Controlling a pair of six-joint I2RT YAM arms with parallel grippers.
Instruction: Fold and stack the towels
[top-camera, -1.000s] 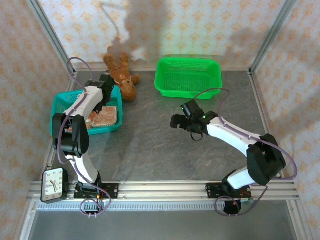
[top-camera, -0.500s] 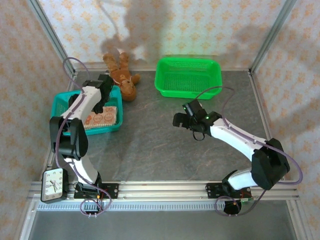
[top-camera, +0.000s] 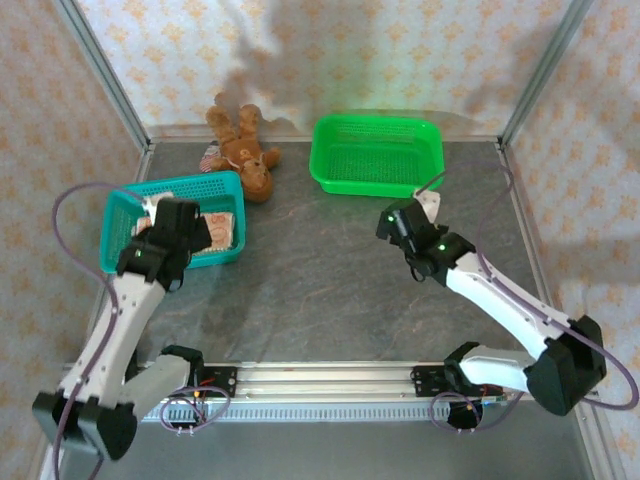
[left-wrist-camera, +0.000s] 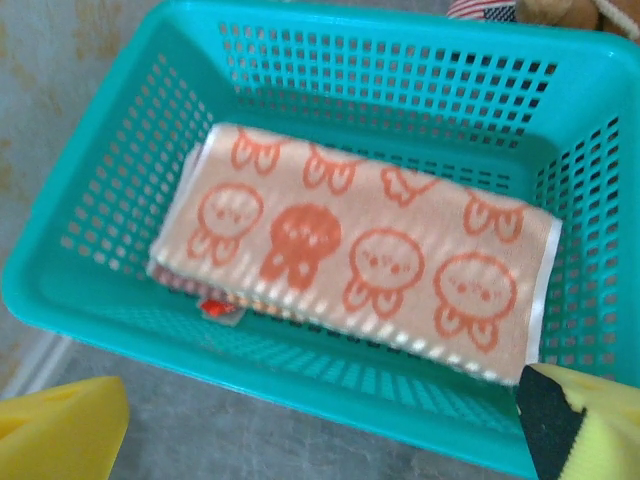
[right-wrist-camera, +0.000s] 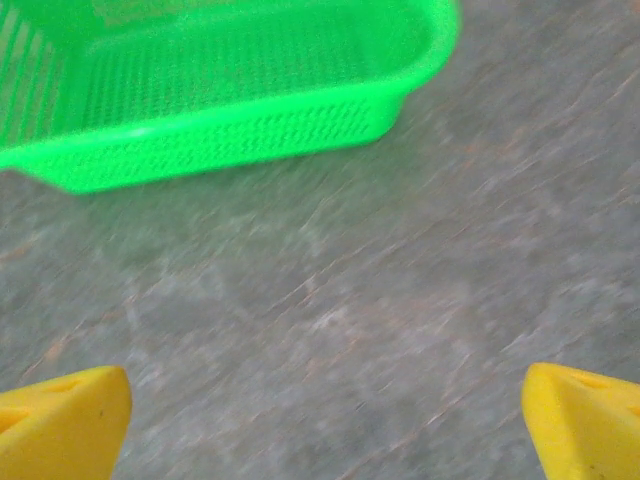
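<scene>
A teal basket (top-camera: 170, 183) sits on a grey worktop (top-camera: 320, 290). Inside it lie the towels (left-wrist-camera: 350, 265), folded flat and stacked, with an orange one printed with rabbit faces on top and a paler edge showing beneath. The left gripper (left-wrist-camera: 320, 440) hovers over the basket's near wall, spread wide, gripping and touching nothing. The stack looks set down, so the move in hand is probably to draw clear. That calls for rising straight up and keeping both fingers off the mesh rim and the top towel, so the fold is not dragged askew. A brown teddy bear (top-camera: 245, 150) lies just behind the teal basket's far right corner. A green basket (top-camera: 375, 150) stands well to its right and further back. The right gripper (top-camera: 400, 222) hangs over bare worktop far to the teal basket's right, also wide open and empty.
</scene>
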